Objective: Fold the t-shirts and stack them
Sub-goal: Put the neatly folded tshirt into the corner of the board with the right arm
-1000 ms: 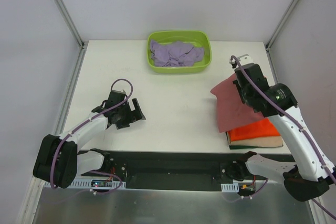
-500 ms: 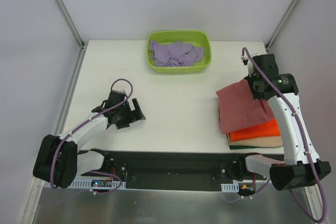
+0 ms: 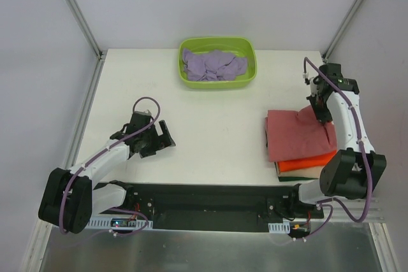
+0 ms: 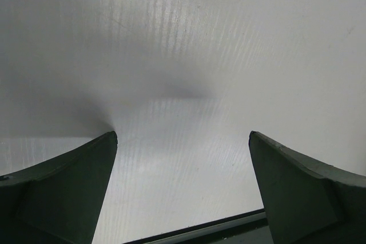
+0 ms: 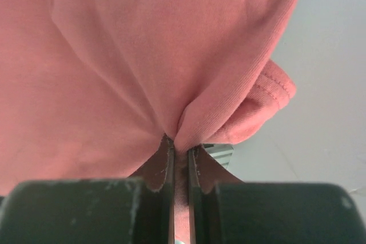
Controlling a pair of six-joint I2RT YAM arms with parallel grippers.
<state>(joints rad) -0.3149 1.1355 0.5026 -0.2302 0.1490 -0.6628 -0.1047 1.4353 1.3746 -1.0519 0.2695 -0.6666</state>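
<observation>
A folded salmon-red t-shirt [image 3: 296, 135] lies on top of a stack at the right, over an orange t-shirt [image 3: 306, 163] and a tan one [image 3: 322, 171]. My right gripper [image 3: 319, 111] is shut on the far right edge of the salmon-red t-shirt [image 5: 143, 72], a pinch of cloth between its fingertips [image 5: 167, 155]. A lavender t-shirt [image 3: 213, 65] lies crumpled in the lime-green tub [image 3: 185, 79] at the back. My left gripper [image 3: 160, 138] rests low over the bare table at the left, open, with nothing between its fingers [image 4: 68, 175].
The white table [image 3: 217, 125] is bounded by grey walls with metal posts at the back corners. A black rail [image 3: 210, 199] runs along the near edge between the arm bases. The stack sits close to the table's right edge.
My right gripper has carried the salmon-red t-shirt rightward and down, from hanging in the air to lying on the stack with its gripped edge still held up. The left arm has barely moved.
</observation>
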